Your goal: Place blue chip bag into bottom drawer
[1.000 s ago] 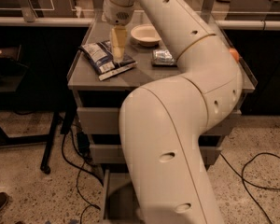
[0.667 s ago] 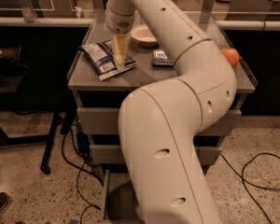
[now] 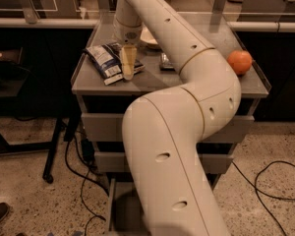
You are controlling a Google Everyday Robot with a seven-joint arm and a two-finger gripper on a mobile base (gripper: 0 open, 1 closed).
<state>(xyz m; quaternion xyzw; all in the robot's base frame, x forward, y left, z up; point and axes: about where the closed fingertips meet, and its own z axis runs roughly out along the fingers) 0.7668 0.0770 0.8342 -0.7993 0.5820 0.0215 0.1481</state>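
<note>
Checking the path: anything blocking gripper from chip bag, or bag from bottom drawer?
Nothing visible separates the gripper from the chip bag; it hangs right over the bag's edge. The bottom drawer appears open below, mostly hidden by the robot's arm.

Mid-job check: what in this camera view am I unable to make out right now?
Camera view:
1. Gripper, down at the flat dark-blue chip bag: whether it touches the bag is unclear; it covers the bag's right edge.
2. Grey metal bottom drawer: open, but the white arm hides most of it and the frame's bottom edge cuts it off.
3. Pale dish and small dark object behind the arm: partly hidden, unidentifiable.
</note>
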